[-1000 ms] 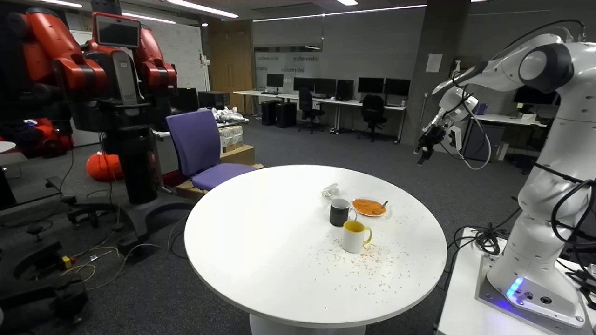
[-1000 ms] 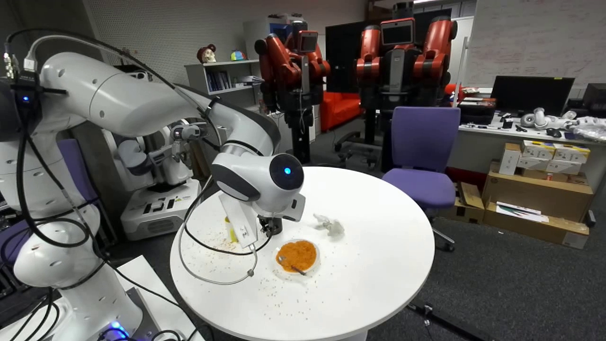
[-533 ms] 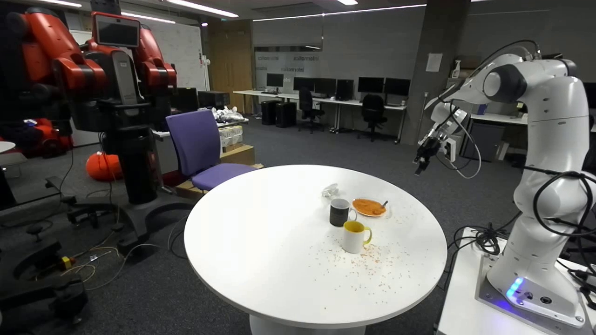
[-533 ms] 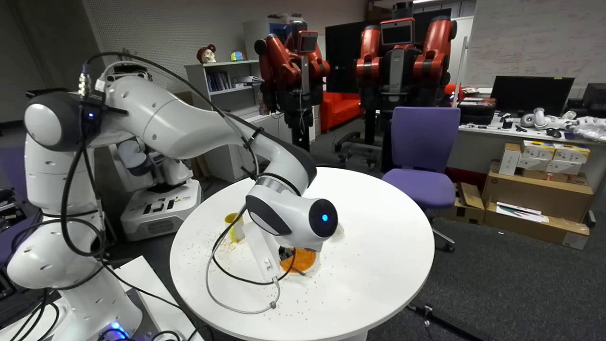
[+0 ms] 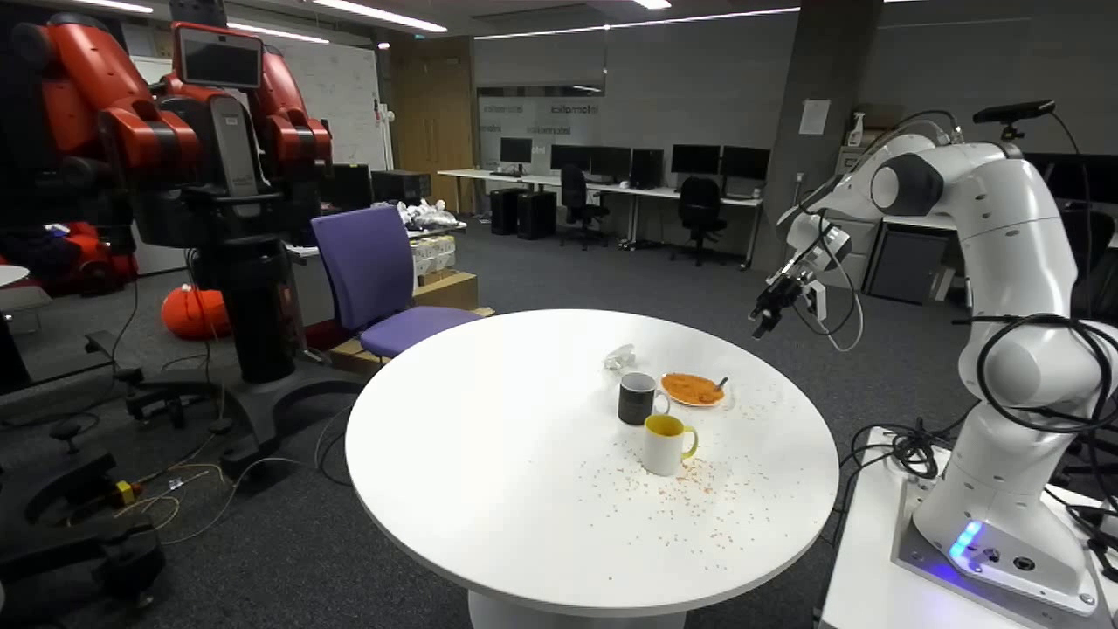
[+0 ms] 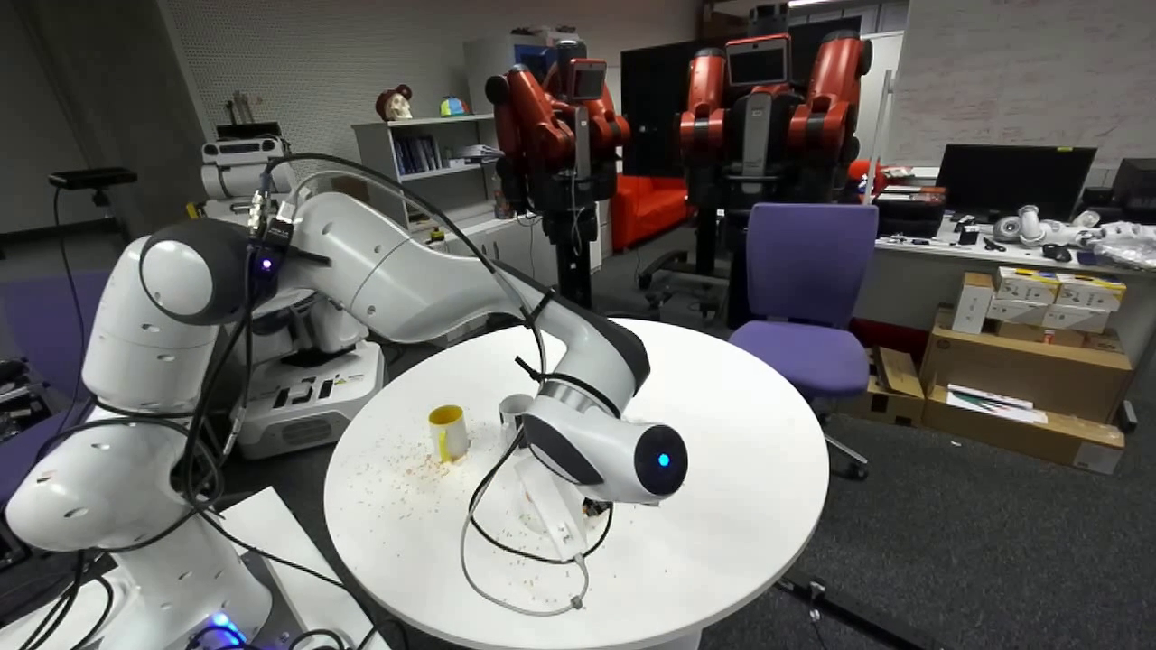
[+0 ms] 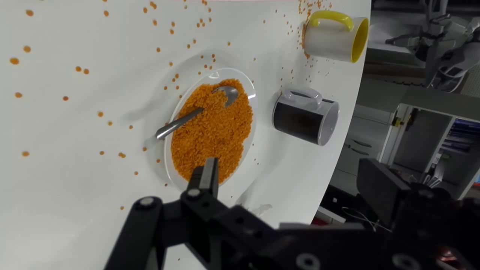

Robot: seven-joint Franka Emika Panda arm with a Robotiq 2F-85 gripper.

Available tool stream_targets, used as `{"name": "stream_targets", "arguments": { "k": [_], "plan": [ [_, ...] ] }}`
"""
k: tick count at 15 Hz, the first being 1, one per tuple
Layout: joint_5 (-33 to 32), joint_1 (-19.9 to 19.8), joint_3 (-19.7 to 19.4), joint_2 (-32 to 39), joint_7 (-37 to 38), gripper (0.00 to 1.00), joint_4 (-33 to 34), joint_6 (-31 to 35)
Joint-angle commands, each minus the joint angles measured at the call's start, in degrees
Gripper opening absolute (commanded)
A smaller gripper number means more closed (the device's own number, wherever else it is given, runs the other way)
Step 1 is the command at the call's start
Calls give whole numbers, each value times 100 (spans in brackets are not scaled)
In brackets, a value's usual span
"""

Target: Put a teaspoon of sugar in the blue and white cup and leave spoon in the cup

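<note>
Looking through the wrist view, I have the hand [image 7: 288, 168] hanging clear of the round white table [image 5: 489, 489], its two fingers spread wide apart. The spoon [image 7: 182, 122] is in the orange grains [image 7: 210, 138] on the plate [image 7: 213, 76]: I see its bowl near the rim, partly covered, then a stretch buried in the grains, then the handle slanting out past another part of the rim. My hand is well apart from it, though one finger cuts across my sight of the plate's edge.

Near the plate, and apart from it, the dark mug [image 7: 300, 116] stands upright, whitish at its rim and handle. Past that I see the yellow-lined mug [image 7: 330, 41], upright too, white outside with a yellow handle. Loose grains [image 7: 14, 60] lie scattered over the table, thickest by that mug's base. A crumpled whitish scrap [image 5: 620, 356] lies near the plate; what it is I can't make out.

In an exterior view I see the arm [image 5: 1017, 262] bent, the hand tilted downward at its end. In an exterior view the arm, with a blue light [image 6: 664, 460] on it, blocks most of the hand and the plate from me.
</note>
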Motion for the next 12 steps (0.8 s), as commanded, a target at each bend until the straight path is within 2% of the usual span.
{"name": "stream_targets", "arguments": {
  "k": [1,6,12],
  "plan": [
    [212,-371,225,403,87,100,434,-107],
    [515,-652,402,816,205,100,583,59],
    [542,-586,534,1115,234,100,607,149]
  ]
}}
